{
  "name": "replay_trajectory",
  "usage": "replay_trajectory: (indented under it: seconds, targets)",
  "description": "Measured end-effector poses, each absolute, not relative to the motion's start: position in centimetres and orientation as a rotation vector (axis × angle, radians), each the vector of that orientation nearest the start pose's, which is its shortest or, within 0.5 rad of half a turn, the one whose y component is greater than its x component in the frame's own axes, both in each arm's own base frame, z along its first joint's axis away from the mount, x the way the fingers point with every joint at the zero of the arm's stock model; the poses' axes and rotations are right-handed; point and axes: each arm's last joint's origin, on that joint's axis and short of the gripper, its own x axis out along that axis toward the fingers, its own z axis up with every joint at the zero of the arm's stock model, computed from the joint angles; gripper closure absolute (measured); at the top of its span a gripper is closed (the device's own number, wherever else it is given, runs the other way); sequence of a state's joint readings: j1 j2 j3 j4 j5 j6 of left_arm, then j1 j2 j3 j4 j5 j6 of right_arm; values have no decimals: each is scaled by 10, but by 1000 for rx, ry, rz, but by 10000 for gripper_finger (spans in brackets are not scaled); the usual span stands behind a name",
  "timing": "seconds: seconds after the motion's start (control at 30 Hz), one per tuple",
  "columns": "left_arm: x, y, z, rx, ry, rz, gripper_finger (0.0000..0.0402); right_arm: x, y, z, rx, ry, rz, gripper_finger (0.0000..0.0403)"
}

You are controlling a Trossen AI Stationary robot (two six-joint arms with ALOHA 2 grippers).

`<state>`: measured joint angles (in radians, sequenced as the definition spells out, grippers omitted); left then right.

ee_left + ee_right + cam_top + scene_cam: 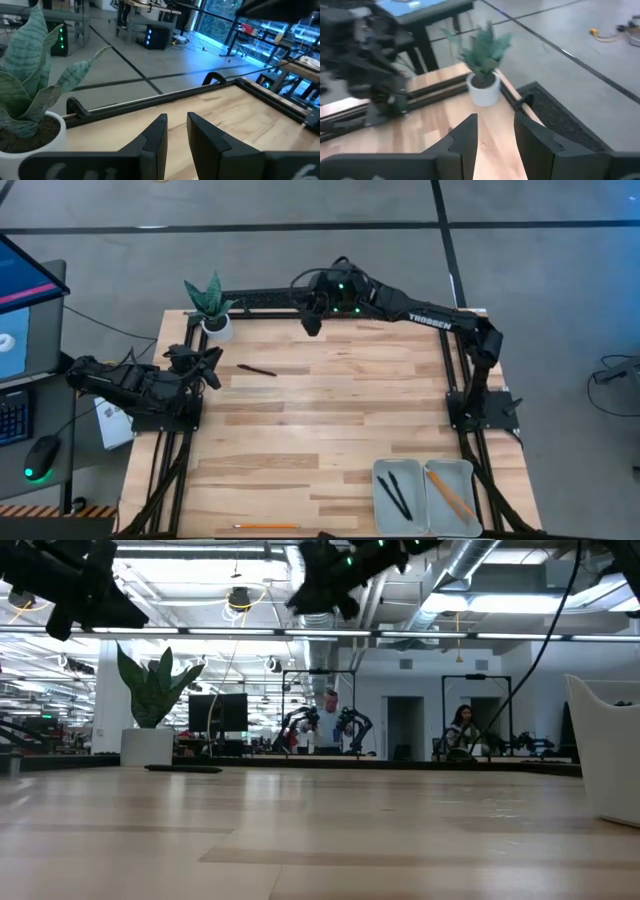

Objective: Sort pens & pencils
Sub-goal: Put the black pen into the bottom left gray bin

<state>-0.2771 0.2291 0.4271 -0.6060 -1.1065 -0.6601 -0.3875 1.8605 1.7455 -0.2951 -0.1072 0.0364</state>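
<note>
One black pen (pixel 257 370) lies flat on the wood near the table's far left. Two more black pens (pixel 395 495) lie in the left tray (pixel 381 476) at the near right. One orange pencil (pixel 452 495) lies in the right tray (pixel 466 472). Another orange pencil (pixel 268 526) lies at the near edge. My left gripper (pixel 213 368) (pixel 176 117) hovers open just left of the lone pen. My right gripper (pixel 312 327) (pixel 495 117) hangs open above the far edge, raised off the table.
A potted plant (pixel 212 308) (pixel 25 100) (pixel 484 75) stands at the far left corner, close to the left gripper. A black rail (pixel 260 298) runs along the far edge. A monitor, keyboard and mouse (pixel 38 455) sit off the table's left side. People stand in the room behind (pixel 325 725).
</note>
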Motion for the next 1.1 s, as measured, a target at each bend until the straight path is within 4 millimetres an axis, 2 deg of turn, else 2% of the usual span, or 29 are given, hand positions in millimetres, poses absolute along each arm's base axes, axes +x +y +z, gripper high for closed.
replay_trajectory:
  seconds: [0.13,0.27,0.5,0.73,0.9,1.1]
  targets:
    - [70,7,238,-351,40,881,338,383,-159,333,154,357,-302,254]
    - [70,7,239,-345,34,896,338,348,-147,322,179,305,-314,252]
    - [68,9,239,-314,-2,980,338,273,-126,308,231,245,-363,254]
    - [67,9,239,-311,-4,986,338,219,-98,299,237,193,-398,254]
    - [67,9,239,-359,-26,983,338,202,-90,301,228,151,-392,254]
    - [68,8,239,-348,5,946,338,202,-90,301,221,154,-390,254]
